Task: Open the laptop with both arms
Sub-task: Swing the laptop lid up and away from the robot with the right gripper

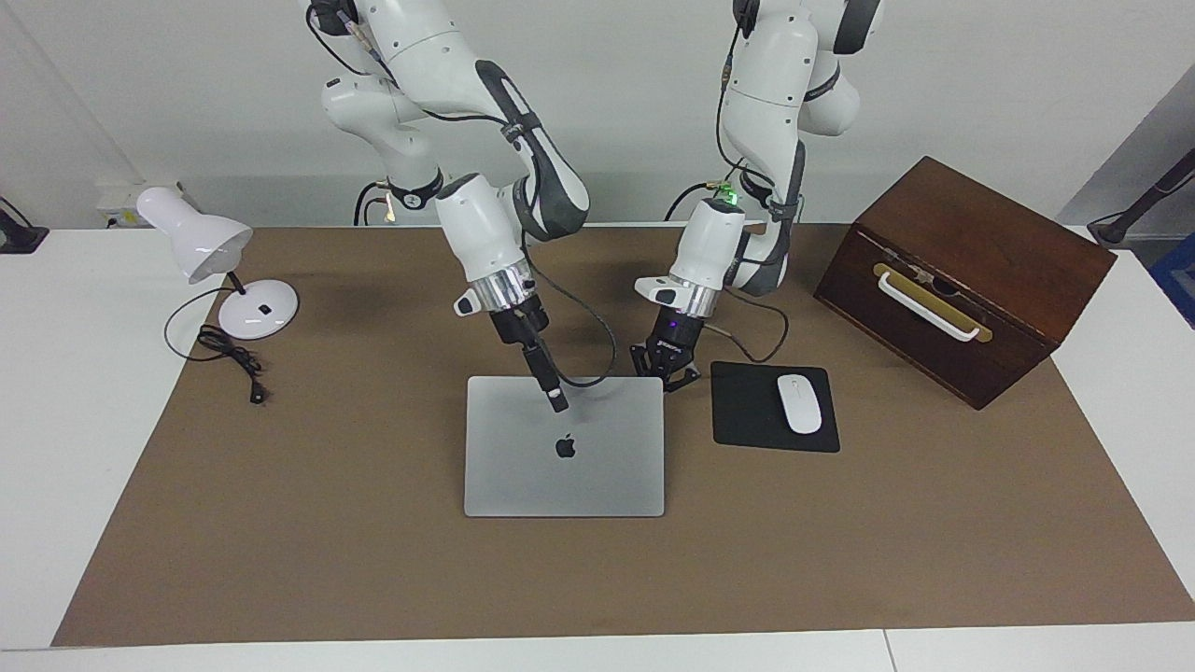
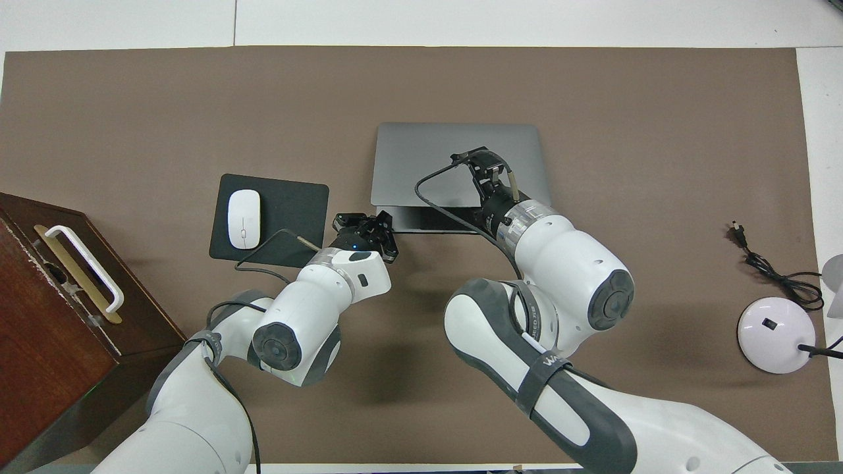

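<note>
The silver-grey laptop (image 1: 597,467) sits on the brown mat with its lid partly raised and its apple logo up; it also shows in the overhead view (image 2: 435,158). A dark strip shows along its edge nearest the robots. My right gripper (image 1: 557,403) is open, with its tip over the lid just above the logo; it also shows in the overhead view (image 2: 484,164). My left gripper (image 1: 665,373) is open and low at the laptop's corner nearest the robots, toward the left arm's end; it also shows in the overhead view (image 2: 363,227).
A black mouse pad (image 1: 747,425) with a white mouse (image 1: 799,403) lies beside the laptop toward the left arm's end. A brown wooden box (image 1: 962,271) stands past it. A white desk lamp (image 1: 201,243) and its cord (image 1: 229,355) are at the right arm's end.
</note>
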Controlling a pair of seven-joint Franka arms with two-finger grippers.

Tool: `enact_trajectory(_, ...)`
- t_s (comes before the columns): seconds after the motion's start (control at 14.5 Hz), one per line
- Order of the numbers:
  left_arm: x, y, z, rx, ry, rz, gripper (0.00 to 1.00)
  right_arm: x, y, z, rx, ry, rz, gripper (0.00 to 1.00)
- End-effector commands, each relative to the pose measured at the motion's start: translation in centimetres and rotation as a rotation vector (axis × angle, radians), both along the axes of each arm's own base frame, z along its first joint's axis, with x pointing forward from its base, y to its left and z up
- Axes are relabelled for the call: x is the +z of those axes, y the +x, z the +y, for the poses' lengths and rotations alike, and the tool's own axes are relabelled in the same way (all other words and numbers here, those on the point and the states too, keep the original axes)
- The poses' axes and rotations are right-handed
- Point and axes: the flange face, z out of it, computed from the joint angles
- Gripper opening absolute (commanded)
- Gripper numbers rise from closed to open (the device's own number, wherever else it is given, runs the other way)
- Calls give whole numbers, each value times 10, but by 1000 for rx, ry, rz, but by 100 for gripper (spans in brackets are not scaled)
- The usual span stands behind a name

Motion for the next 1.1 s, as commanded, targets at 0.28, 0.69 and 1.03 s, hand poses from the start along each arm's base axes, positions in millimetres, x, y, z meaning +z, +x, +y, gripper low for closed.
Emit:
enact_trajectory(0.28, -16, 2, -8, -12, 8, 3, 0, 26, 48, 0, 41, 55, 4, 100)
enact_trajectory(0.69, -17, 1, -9, -14, 9, 4, 0, 44, 71, -5, 65, 80, 19, 100)
enact_trajectory(1.03, -17, 2, -8, -12, 9, 4, 0, 63, 94, -20, 92, 97, 49, 100)
